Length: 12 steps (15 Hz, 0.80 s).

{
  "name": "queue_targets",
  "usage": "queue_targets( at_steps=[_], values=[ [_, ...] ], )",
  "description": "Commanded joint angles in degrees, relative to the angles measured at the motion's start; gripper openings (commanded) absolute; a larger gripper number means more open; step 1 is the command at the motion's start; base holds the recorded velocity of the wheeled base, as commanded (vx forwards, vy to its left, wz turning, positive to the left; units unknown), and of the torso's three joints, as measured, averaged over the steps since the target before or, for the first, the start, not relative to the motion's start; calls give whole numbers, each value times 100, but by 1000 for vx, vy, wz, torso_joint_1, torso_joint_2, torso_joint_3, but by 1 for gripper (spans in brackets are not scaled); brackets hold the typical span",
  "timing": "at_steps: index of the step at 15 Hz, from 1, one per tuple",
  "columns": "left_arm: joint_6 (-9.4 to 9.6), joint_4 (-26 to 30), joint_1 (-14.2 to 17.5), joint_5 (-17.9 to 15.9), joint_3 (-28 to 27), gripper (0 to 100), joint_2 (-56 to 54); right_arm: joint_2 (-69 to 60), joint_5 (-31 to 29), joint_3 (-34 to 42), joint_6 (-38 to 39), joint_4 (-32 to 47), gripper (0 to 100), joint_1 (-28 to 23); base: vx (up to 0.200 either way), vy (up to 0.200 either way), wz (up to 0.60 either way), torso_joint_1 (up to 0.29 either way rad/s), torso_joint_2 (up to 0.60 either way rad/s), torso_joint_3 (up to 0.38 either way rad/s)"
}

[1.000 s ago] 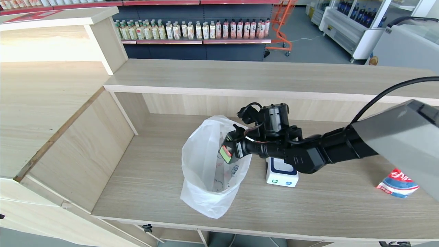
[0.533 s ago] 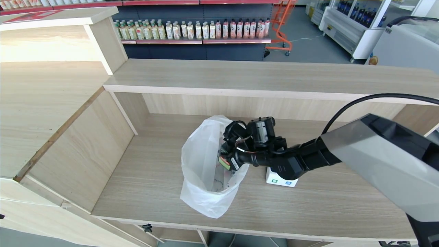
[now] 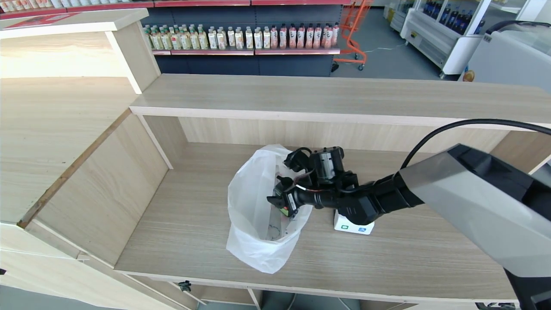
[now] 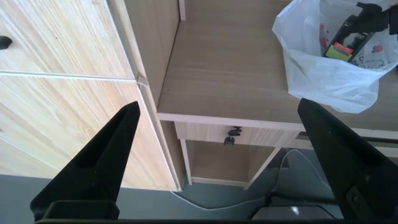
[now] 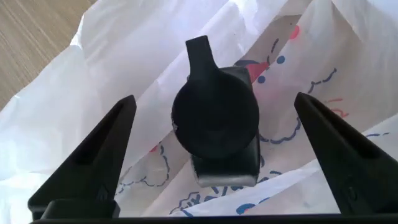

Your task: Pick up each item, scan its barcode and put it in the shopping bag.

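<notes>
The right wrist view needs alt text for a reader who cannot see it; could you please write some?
The right gripper is open at the mouth of a white shopping bag, its two black fingers spread wide. Between them a dark item sits inside the bag, touching neither finger; a strip of wooden counter shows beyond the bag.

I see a pale wooden counter (image 3: 409,258) with a raised ledge (image 3: 327,94) along its far edge. Well beyond the counter, a shelf carries a long row of bottles (image 3: 241,38). Beyond the counter's far right end stand an orange trolley (image 3: 355,30), glass-door coolers (image 3: 443,26) and a chest freezer (image 3: 508,56). Under the counter's front edge hangs a small dark key or latch (image 3: 185,286).
</notes>
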State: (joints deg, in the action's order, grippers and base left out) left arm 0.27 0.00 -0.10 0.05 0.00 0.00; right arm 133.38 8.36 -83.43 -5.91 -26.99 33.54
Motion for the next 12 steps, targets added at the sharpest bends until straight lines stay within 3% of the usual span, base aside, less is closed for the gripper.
queue_targets(
  at_steps=[1,3,5,8,10,12],
  values=[
    [0,0,1,4,0,100,9,-699,78,442,1039,18,100,-14,0,0,0,0,0,0],
    [0,0,1,4,0,100,0,-1411,271,969,1971,89,100,-225,0,0,0,0,0,0],
    [0,0,1,4,0,100,0,-1991,333,1417,2331,194,100,-348,0,0,0,0,0,0],
    [0,0,1,4,-9,100,9,-3960,377,2947,2182,493,100,-945,0,0,0,0,0,0],
    [0,0,1,4,0,100,9,-4751,324,3413,1558,818,100,-1552,0,0,0,0,0,0],
    [0,0,1,4,0,100,9,-5296,-36,3500,1461,1284,100,-2009,0,0,0,0,0,0]
  ],
)
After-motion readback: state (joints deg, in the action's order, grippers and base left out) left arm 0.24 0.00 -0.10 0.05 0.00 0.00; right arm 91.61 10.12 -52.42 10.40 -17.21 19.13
